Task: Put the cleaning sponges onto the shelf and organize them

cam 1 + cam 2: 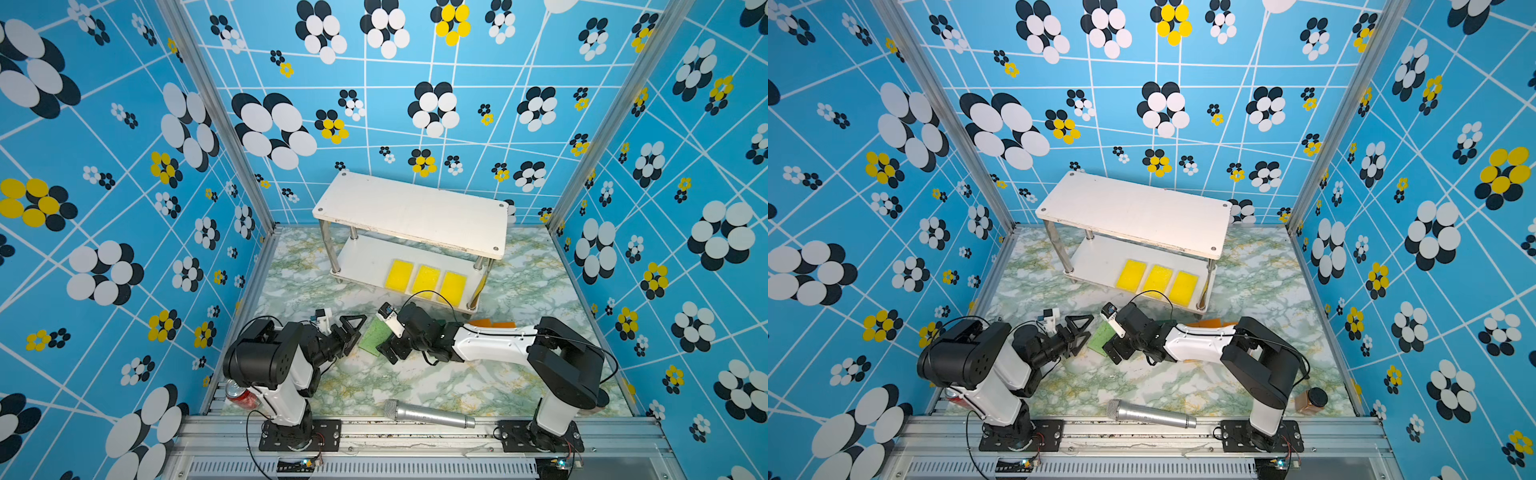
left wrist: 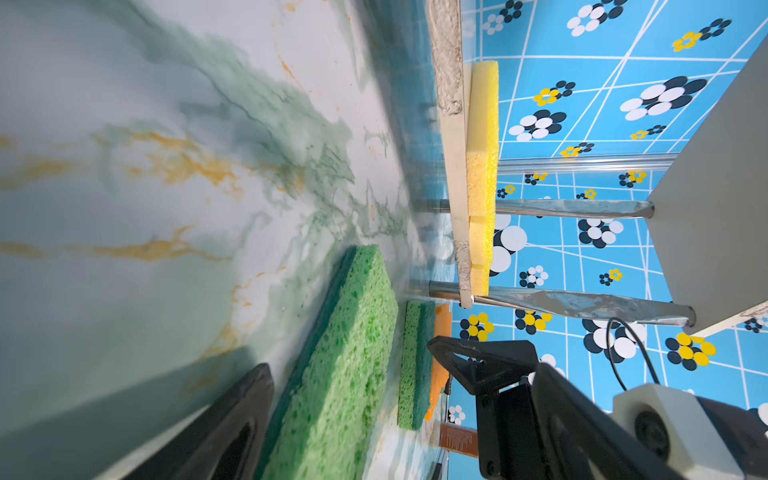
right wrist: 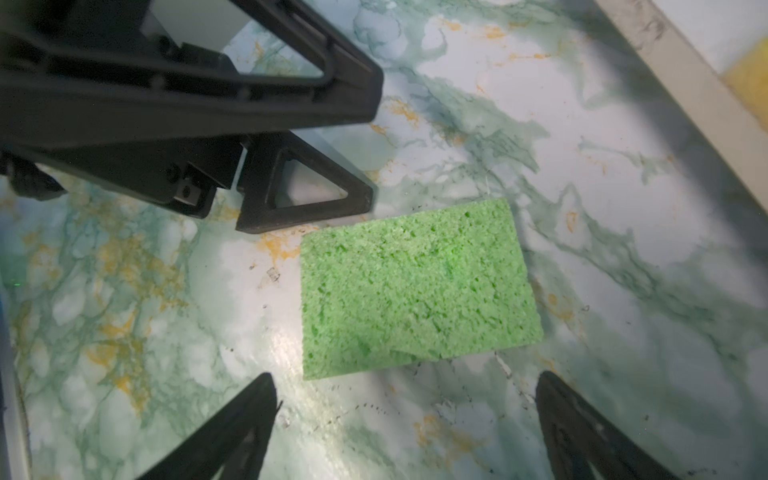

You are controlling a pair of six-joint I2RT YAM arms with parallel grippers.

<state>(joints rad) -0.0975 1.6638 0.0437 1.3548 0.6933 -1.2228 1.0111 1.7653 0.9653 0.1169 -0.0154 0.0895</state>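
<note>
Two robot arms work over a green-veined marble table [image 1: 374, 386] inside a booth with blue flowered walls. One green sponge [image 3: 415, 286] lies flat on the table, between the two grippers.

The left gripper [image 1: 354, 332] sits low, its jaws spread wide and gripping nothing. The sponge's near edge is just ahead of its fingertips [image 3: 357, 203], close but apart from them as far as the right wrist view shows. The right gripper [image 3: 405, 376] hangs above the same sponge, tilted down toward it, its jaws likewise released and wide. The sponge lies just beyond its two tips, in line with the gap between them, and is not touched.

Past this sponge from the left jaws, the left wrist view shows a second green sponge [image 2: 413, 365] on the table with an orange sponge [image 2: 442, 353] right beside it. In both top views that spot is behind the right gripper, beside its white forearm, where slivers of orange show.

Beyond both sets of jaws stands the shelf [image 1: 409, 212] — two white boards on shiny posts. Three yellow sponges [image 1: 426, 279] lie flat in a row, side by side, on its lower board. Behind both grippers, near the arm bases, a silver microphone [image 1: 428, 413] lies on the table.
</note>
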